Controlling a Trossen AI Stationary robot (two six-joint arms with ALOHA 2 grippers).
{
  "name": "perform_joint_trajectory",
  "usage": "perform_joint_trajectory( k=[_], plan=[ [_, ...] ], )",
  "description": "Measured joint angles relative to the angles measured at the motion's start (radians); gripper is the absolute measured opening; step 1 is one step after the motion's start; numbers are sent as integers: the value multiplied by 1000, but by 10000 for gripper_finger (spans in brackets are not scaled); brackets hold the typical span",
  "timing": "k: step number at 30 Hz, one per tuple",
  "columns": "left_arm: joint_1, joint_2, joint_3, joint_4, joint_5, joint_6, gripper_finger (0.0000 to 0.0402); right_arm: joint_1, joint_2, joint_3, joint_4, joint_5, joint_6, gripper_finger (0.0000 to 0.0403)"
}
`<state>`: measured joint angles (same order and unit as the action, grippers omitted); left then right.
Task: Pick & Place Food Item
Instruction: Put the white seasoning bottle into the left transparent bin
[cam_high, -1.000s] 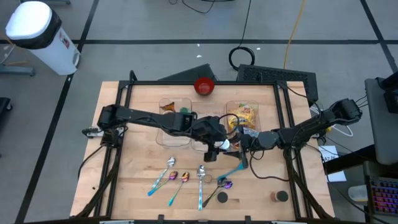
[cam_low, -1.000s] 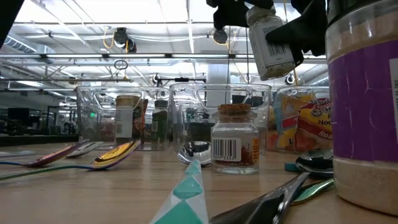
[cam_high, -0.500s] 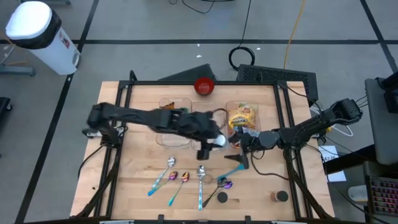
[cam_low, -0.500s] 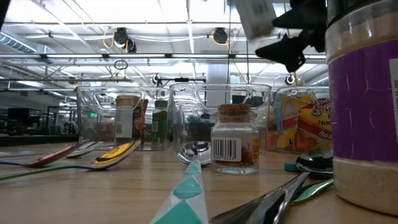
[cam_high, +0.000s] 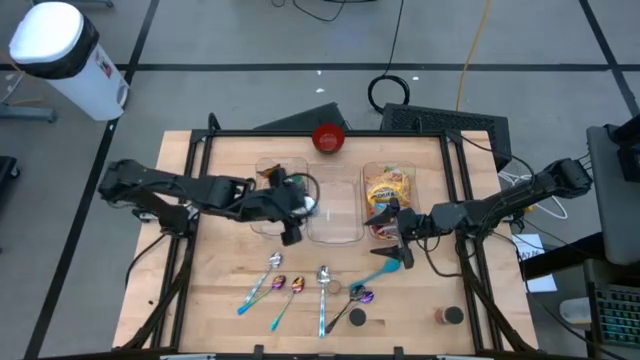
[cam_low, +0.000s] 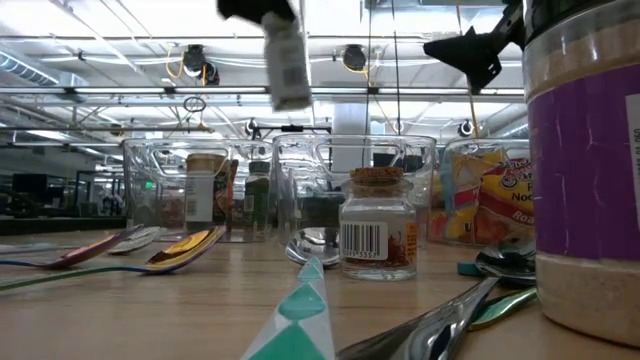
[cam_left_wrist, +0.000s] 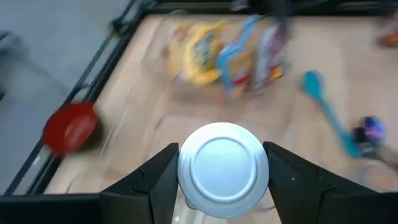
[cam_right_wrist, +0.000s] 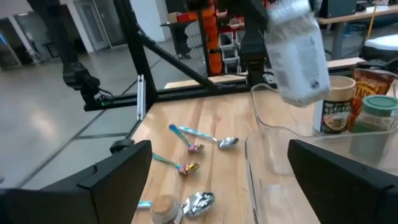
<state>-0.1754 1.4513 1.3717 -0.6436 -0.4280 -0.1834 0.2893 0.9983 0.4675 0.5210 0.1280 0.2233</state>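
Observation:
A white spice jar (cam_high: 308, 206) with a white lid (cam_left_wrist: 222, 165) hangs in the air over the clear bins (cam_high: 335, 212), and my left gripper (cam_high: 298, 212) is shut on it. The low view shows the jar (cam_low: 285, 60) high above the table. My right gripper (cam_high: 388, 235) stands open and level over the front edge of the right bin, holding nothing; its fingers (cam_right_wrist: 112, 180) frame the jar (cam_right_wrist: 297, 53) from a distance. A yellow snack bag (cam_high: 390, 188) lies in the right bin. My left gripper pinches the jar between its two fingers (cam_left_wrist: 158, 183) on opposite sides just below the lid (cam_left_wrist: 186, 186). The fingers slant downward from the table's left. The jar is lifted clear, slightly tilted, its bottom end (cam_low: 292, 95) hanging lowest.
A red bowl (cam_high: 328, 138) sits at the far edge. Several spoons (cam_high: 300, 285) and a teal spoon (cam_high: 378, 270) lie near the front. A cork-lidded jar (cam_low: 378, 225) and a large purple-labelled jar (cam_low: 585, 170) stand near the front edge. The left bin holds packets and jars (cam_low: 205, 200).
My right gripper has opened, let go of the jar and drawn back a little. My left gripper has carried the jar up and toward the table's left, from beside the right gripper to above the bins, turning as it went.

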Motion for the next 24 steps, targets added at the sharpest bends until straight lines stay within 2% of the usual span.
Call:
perform_joint_trajectory(
  k=[5, 10, 17, 24],
  plan=[
    [50, -130, -243, 128, -51, -100, 208, 0, -13, 0, -18, 4, 0, 369],
    [116, -145, -391, 226, -24, -178, 208, -2, -13, 0, -14, 9, 0, 369],
    [181, -102, -465, 373, 13, -193, 208, -2, -13, 0, -19, 57, 0, 369],
    [196, -96, -473, 341, 46, -186, 208, -2, -13, 0, -18, 55, 0, 369]
  ],
)
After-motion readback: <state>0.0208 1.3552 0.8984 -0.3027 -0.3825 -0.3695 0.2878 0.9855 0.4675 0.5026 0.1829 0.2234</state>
